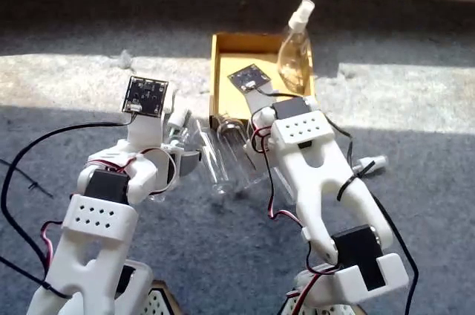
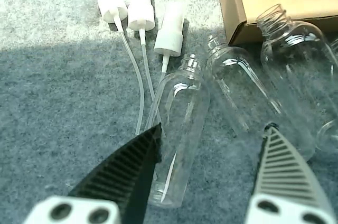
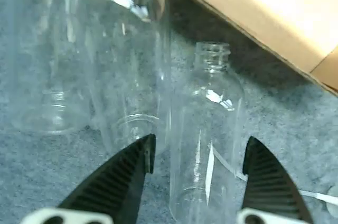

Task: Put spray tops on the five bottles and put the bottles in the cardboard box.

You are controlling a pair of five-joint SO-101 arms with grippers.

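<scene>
Right now your left claw (image 2: 211,129) is released, jaws spread over an uncapped bottle (image 2: 179,123) lying on the grey carpet (image 2: 63,102). Three loose spray tops (image 2: 140,10) lie just past its neck, tubes trailing back toward the claw. Your right claw (image 3: 200,139) is likewise released, jaws either side of an open-necked bottle (image 3: 206,123) whose neck points at the cardboard box (image 3: 253,18). Other clear bottles (image 2: 237,92) lie alongside. In the box's far right corner one capped bottle (image 1: 295,51) stands upright. A lone spray top (image 1: 375,161) lies beside the right arm.
</scene>
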